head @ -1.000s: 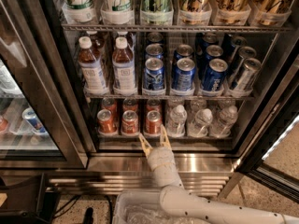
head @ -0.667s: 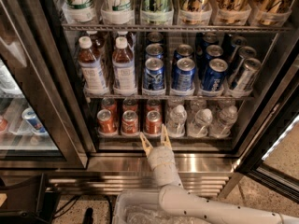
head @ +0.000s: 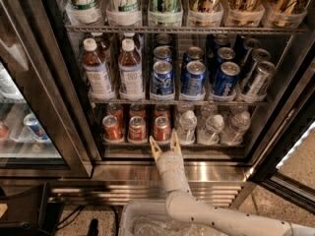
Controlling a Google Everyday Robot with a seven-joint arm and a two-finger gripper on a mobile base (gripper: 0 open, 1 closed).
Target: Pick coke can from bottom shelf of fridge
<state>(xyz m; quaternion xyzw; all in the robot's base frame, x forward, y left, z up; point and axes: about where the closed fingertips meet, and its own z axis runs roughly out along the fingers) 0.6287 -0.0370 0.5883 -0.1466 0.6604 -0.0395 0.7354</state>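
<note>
Nearest, the white jointed robot arm (head: 206, 213) reaches up over the brushed stainless steel base of the tall glass-door drinks fridge (head: 216, 173). It ends in the pale two-finger gripper (head: 165, 145), which sits just below and in front of the small red aluminium coke can with a silver top (head: 161, 128). The jaws stand spread in a V, holding nothing. The tan fingertips (head: 154, 147) are close to the can's foot, though contact cannot be made out. This looks like the final approach, with the grasp not yet made. Next the gripper should probably push forward until the fingers flank this can, then close. The can stands at the front edge of the low wire bottom shelf (head: 197, 144). Two matching red cans (head: 137, 128) stand just left of it and clear plastic water bottles (head: 186, 126) just right. Blue soda cans (head: 194, 77) fill the rack above it.
</note>
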